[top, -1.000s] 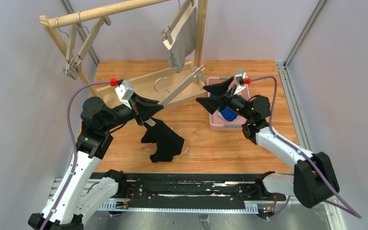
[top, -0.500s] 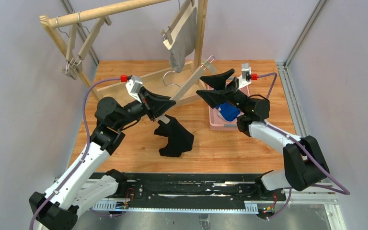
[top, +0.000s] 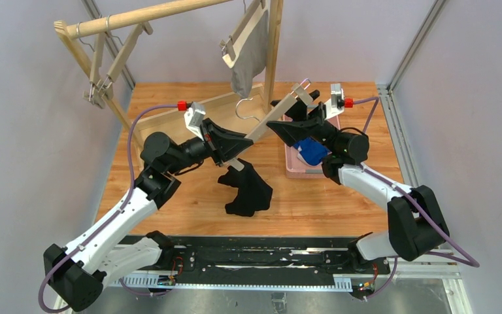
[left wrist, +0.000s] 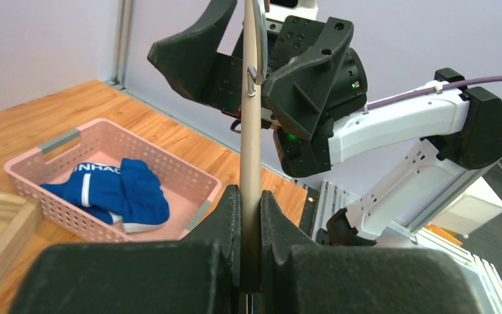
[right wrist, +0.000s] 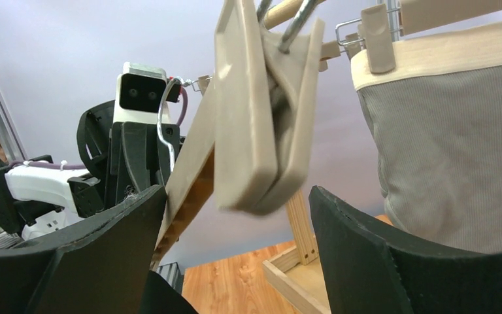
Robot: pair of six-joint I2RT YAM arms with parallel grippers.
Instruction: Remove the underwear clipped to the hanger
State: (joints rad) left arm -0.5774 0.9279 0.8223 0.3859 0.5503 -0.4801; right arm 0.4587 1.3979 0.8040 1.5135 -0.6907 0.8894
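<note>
My left gripper (top: 236,148) is shut on the bar of a wooden clip hanger (top: 271,118), held tilted over the table. The black underwear (top: 248,190) hangs from the hanger's lower end. My right gripper (top: 292,120) is open, its jaws on either side of the hanger's upper end clip (right wrist: 261,131). The blue underwear (top: 312,152) lies in the pink basket (top: 293,167). The grey underwear (top: 248,52) hangs clipped on a hanger on the rack. In the left wrist view my gripper (left wrist: 250,193) pinches the bar (left wrist: 251,131). In the right wrist view my gripper (right wrist: 235,196) stands wide open.
A wooden rack (top: 137,19) stands at the back, its base frame (top: 170,118) on the table. An empty hanger (top: 101,72) hangs at its left. The table's right edge has a metal rail (top: 399,137).
My left arm has carried the hanger and black underwear to the right. My right gripper has moved in around the hanger's upper end.
</note>
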